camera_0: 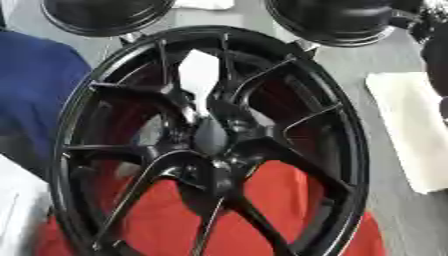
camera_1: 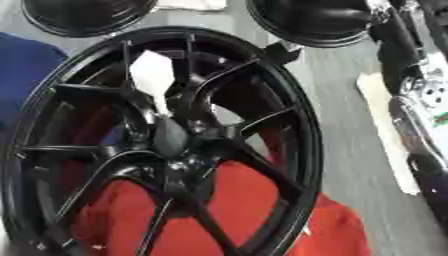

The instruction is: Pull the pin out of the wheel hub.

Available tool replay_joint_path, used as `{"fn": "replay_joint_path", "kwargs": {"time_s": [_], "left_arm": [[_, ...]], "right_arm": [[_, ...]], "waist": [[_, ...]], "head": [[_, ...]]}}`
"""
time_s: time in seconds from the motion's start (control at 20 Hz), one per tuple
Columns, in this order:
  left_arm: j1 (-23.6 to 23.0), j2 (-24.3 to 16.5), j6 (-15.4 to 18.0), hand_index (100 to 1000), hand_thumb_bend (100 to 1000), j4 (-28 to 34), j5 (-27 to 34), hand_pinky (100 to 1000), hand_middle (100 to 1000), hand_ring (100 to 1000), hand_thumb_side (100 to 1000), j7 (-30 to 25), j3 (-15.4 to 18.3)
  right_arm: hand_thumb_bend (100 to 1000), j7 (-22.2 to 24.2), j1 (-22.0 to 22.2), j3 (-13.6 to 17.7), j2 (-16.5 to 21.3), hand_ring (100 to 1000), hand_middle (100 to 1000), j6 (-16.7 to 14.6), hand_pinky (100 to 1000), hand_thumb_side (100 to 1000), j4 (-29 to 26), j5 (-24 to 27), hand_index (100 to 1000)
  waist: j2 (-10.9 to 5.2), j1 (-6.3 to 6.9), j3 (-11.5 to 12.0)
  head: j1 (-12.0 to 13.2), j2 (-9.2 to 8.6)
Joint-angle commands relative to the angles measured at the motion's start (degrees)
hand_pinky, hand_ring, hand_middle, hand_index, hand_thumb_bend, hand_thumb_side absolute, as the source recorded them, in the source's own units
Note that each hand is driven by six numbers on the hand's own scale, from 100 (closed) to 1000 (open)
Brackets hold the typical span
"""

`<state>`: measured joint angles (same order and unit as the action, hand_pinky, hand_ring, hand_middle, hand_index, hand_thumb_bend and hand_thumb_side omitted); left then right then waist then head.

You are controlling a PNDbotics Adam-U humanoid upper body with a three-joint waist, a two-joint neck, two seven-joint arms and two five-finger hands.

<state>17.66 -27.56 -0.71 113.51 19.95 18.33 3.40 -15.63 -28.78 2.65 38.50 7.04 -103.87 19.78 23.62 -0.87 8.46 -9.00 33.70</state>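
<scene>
Through the left eye we have the big black wheel (camera_0: 210,145) filling almost the whole picture, spokes fanning out from the hub (camera_0: 210,137) at its middle, with a red cloth (camera_0: 289,200) showing through the lower gaps and a blue cloth (camera_0: 35,95) off to the left. Two more dark rims (camera_0: 105,15) sit at the far edge, and a white sheet (camera_0: 407,130) lies on the grey floor to the right. We cannot pick out the pin here; the hub is a dark cluster of recesses, so it should be somewhere in there, small against all that metal. Part of our right hand shows at the upper right edge. Over to the right eye: same wheel, hub (camera_1: 171,142) a little left of centre, and now our right arm (camera_1: 420,115) runs down the right edge, black and silver, well apart from the hub. Its hand is in view at the upper right, fingers extended; the left hand is not in view. We judge the wheel heavy and rigid, unlikely to shift under a pull. The pin is probably short, hard and smooth, so we would pinch it at its exposed head and draw straight out along its axis.
</scene>
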Motion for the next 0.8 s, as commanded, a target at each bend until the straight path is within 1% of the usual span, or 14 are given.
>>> {"fn": "replay_joint_path", "kwargs": {"time_s": [0.05, 0.25, 0.4, 0.55, 0.65, 0.8], "left_arm": [[0.5, -1.4, 0.2, 727, 161, 1.1, -0.6, 813, 738, 802, 701, -0.1, 0.5], [0.5, -3.2, 0.5, 729, 162, 1.1, -1.0, 813, 739, 803, 694, -0.3, 0.4], [0.4, -7.0, 0.7, 730, 156, 1.1, -2.0, 812, 738, 802, 680, -1.1, -0.1], [0.6, -13.2, 0.8, 737, 151, 1.1, -4.0, 812, 738, 801, 664, -2.9, -0.9], [1.2, -18.4, 0.6, 745, 161, 1.1, -5.6, 812, 738, 800, 668, -4.9, -1.8], [3.0, -26.0, -0.8, 753, 165, 1.1, -8.5, 813, 737, 798, 661, -10.9, -3.4]], "right_arm": [[100, 0.1, -0.6, 0.7, 1.1, 839, 674, -0.1, 816, 678, -1.1, 0.0, 731], [100, 0.2, -0.2, 0.7, 1.2, 839, 675, -0.1, 816, 678, -1.1, 0.1, 731], [100, 0.3, 0.3, 0.7, 1.5, 839, 675, 0.0, 816, 676, -1.2, 0.0, 731], [100, 0.4, 1.2, 0.7, 1.8, 839, 675, 0.1, 816, 676, -1.2, 0.0, 731], [100, 0.4, 1.8, 0.6, 2.2, 838, 674, 0.1, 816, 675, -1.2, 0.0, 731], [100, 0.4, 2.9, 0.6, 2.7, 838, 674, 0.2, 815, 676, -1.0, -0.1, 731]], "waist": [[-1.01, 0.05, 0.1], [-1.42, 0.27, 0.0], [-1.97, 0.51, -0.1], [-2.69, 0.73, -0.3], [-3.24, 0.93, -0.6], [-4.01, 1.24, -0.9]], "head": [[-0.1, -0.35], [-0.2, 0.01], [-0.2, 0.31], [0.0, 0.46], [0.1, 0.55], [0.0, 0.78]]}}
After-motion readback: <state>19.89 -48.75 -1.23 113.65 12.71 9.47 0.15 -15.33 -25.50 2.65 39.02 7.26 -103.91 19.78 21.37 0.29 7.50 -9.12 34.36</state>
